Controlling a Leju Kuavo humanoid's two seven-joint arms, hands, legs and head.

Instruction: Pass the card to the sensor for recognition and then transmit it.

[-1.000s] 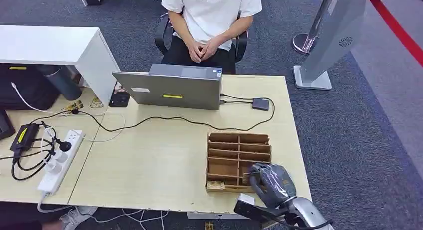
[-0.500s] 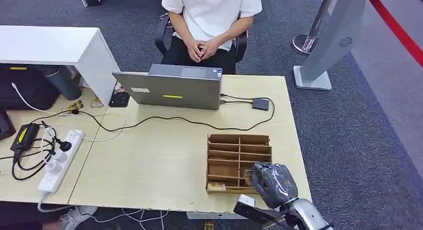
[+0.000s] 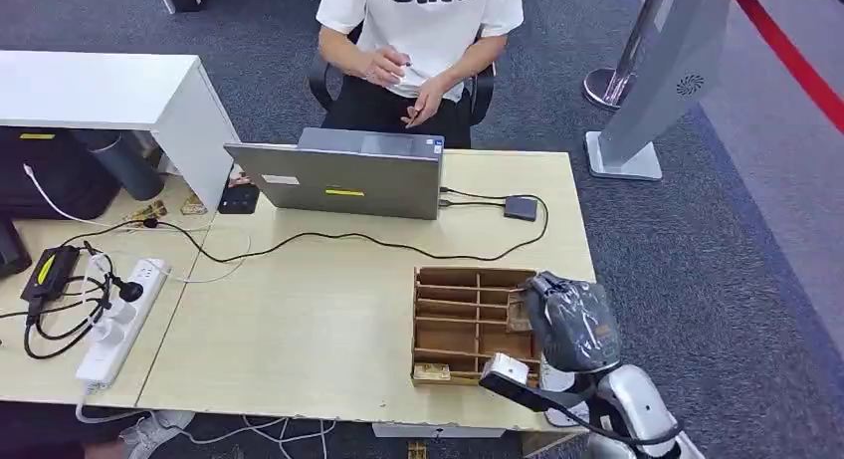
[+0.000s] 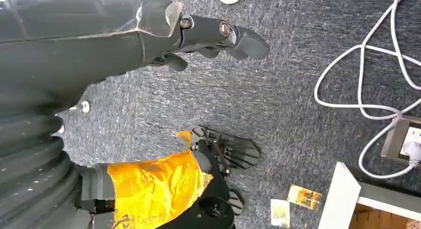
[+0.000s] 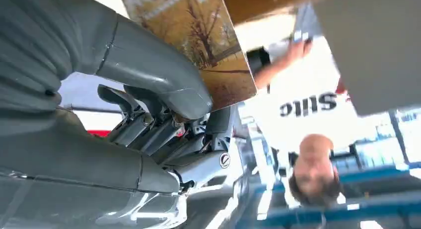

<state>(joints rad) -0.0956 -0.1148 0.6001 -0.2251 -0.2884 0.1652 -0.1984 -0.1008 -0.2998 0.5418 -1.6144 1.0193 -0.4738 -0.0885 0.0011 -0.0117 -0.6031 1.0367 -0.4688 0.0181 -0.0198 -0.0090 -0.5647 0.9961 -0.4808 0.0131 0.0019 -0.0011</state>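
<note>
Card [image 5: 198,35] with a printed tree picture sits pinched between the thick thumb and the darker fingers of the right hand [image 3: 572,322], which hovers at the lower right of the head view over the right-hand edge of the wooden divider box [image 3: 463,320]. A sliver of the card also shows at the hand's left side there. Upper centre in that view, a grey laptop [image 3: 338,175] stands on the pale table [image 3: 299,320], and a small dark sensor box [image 3: 520,207] lies just right of it, joined by a cable. A seated person [image 3: 423,31] in a white shirt is behind the table. The left hand [image 4: 208,33] hangs above grey carpet, fingers open and extended, holding nothing.
</note>
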